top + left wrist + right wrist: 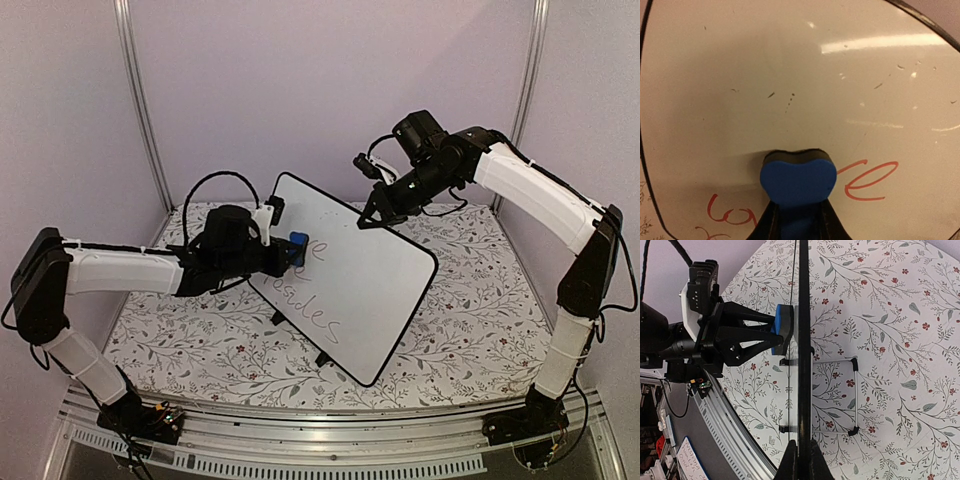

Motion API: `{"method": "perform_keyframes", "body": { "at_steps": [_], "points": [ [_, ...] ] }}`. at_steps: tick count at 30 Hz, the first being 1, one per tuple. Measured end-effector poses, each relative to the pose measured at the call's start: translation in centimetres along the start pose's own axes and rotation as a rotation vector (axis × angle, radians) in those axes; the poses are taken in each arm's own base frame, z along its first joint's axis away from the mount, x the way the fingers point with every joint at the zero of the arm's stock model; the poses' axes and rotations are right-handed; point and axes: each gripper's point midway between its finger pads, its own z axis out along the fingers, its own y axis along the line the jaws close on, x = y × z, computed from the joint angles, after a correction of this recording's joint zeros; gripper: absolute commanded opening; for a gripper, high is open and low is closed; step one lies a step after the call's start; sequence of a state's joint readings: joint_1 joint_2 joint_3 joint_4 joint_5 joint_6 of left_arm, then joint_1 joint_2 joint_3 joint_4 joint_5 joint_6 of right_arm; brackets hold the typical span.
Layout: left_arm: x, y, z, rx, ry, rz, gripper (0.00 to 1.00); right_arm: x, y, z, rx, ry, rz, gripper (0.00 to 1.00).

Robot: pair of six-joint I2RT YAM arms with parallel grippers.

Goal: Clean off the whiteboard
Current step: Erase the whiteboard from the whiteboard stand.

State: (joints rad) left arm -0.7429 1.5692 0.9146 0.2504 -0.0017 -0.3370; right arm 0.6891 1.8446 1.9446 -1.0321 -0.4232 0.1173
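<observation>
There's the left gripper [799, 221] clamped on the blue eraser [797, 181], pad flat against the whiteboard [372, 292], which stands tilted on the table [485, 305]; the right gripper [371, 217] pinches its top rim. Push too hard and it could slip that pinch and topple, the writing [867, 181] left unwiped.

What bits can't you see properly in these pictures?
- Top view: the start of the upper word on the whiteboard, hidden behind the blue eraser and left hand.
- Left wrist view: lower writing, cut off by the bottom edge.
- Right wrist view: the board's writing side, seen only edge-on.
</observation>
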Motion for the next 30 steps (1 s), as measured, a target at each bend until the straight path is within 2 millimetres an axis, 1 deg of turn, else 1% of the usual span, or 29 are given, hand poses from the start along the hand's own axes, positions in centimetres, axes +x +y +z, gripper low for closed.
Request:
{"method": "perform_keyframes", "body": {
  "at_steps": [3, 10, 19, 23, 27, 30],
  "points": [
    [1.2, 0.1, -0.1, 0.003, 0.013, -0.01, 0.0, 0.0, 0.0, 0.0, 0.001, 0.0, 0.0, 0.0],
    [2.4, 0.0, -0.4, 0.008, 0.023, -0.023, 0.0, 0.0, 0.0, 0.0, 0.0, 0.0, 0.0, 0.0],
    [2.4, 0.0, -0.4, 0.002, 0.036, -0.017, 0.0, 0.0, 0.0, 0.0, 0.0, 0.001, 0.0, 0.0],
    [1.9, -0.2, -0.2, -0.005, 0.052, 0.0, 0.0, 0.0, -0.1, 0.0, 0.002, 0.001, 0.001, 0.0],
    [-0.3, -0.9, 0.1, 0.005, 0.023, 0.015, 0.0, 0.0, -0.1, 0.0, 0.003, 0.001, 0.002, 0.0],
    [-1.4, -1.3, 0.2, 0.014, 0.002, 0.02, 0.0, 0.0, -0.1, 0.0, 0.002, 0.001, 0.002, 0.0]
  ]
}}
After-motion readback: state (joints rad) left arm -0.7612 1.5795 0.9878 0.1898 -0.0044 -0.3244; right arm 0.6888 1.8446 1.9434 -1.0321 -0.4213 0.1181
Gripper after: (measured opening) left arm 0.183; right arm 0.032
